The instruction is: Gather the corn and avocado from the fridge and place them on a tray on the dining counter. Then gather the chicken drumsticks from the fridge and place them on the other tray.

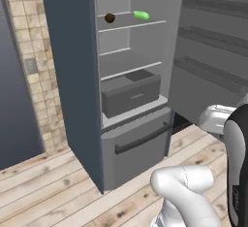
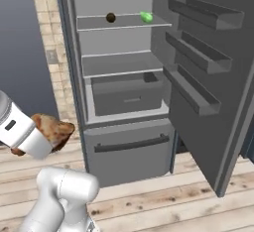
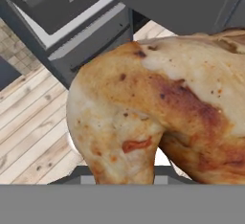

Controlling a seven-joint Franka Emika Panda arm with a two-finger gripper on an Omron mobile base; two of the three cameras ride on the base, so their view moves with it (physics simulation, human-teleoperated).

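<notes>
A rendered home kitchen. A tall dark grey fridge point(image 2: 124, 77) stands with its door point(image 2: 208, 77) swung open to the right, showing pale wire-edged shelves point(image 2: 121, 23), a grey pull-out drawer point(image 2: 129, 97) and a lower freezer drawer with a dark bar handle point(image 2: 131, 144). Left of it runs a wall of beige and tan square tiles point(image 1: 36, 61). Underfoot lies a light wooden plank floor point(image 2: 163, 201).

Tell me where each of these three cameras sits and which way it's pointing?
Left base view: behind the arm's left, facing the open fridge; white arm at lower right.
Right base view: behind its right, same fridge; arm lower left, carrying a chicken drumstick.
Hand view: on the hand, looking along the drumstick toward the fridge.
Both base views share the top-shelf items.
</notes>
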